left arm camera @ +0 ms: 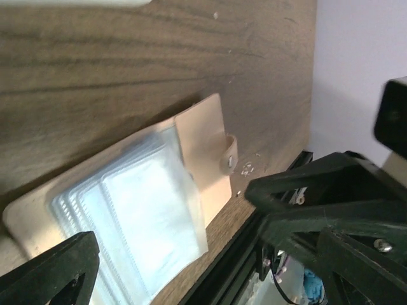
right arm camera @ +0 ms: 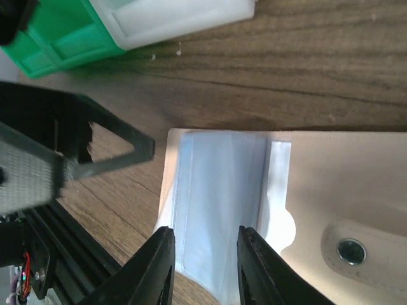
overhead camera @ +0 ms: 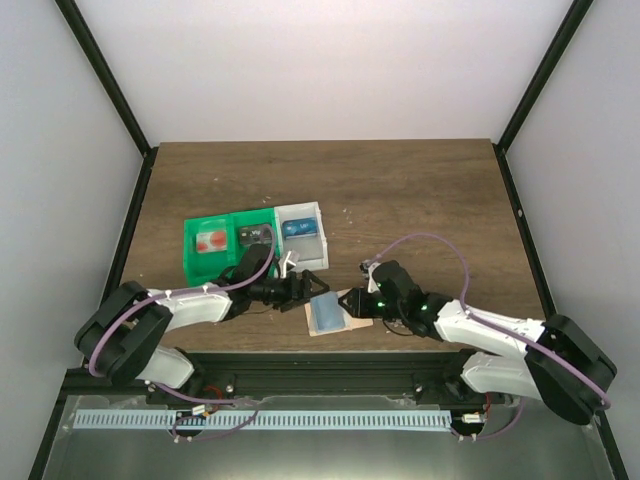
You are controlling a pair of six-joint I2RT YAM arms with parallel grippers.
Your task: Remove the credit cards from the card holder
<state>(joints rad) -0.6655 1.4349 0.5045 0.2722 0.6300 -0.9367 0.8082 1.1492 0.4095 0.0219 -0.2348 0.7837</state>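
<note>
The card holder (overhead camera: 333, 312) lies open near the table's front edge, tan with a blue-grey inner panel (left arm camera: 137, 216). No card shows in the panel (right arm camera: 216, 203). A bright blue credit card (overhead camera: 298, 229) lies in the white box (overhead camera: 315, 215). A pale credit card with red circles (overhead camera: 210, 240) lies in the green tray (overhead camera: 190, 262). My left gripper (overhead camera: 305, 284) hangs wide open just left of the holder, its fingers (left arm camera: 63, 270) apart above the panel with nothing between them. My right gripper (right arm camera: 202, 248) is open over the panel's right edge and holds nothing.
The green tray (right arm camera: 57, 38) and white box (right arm camera: 178, 16) stand side by side just behind the holder. The black front rail (left arm camera: 229, 267) runs close along the holder's near side. Bare wood (overhead camera: 420, 200) spreads behind and to the right.
</note>
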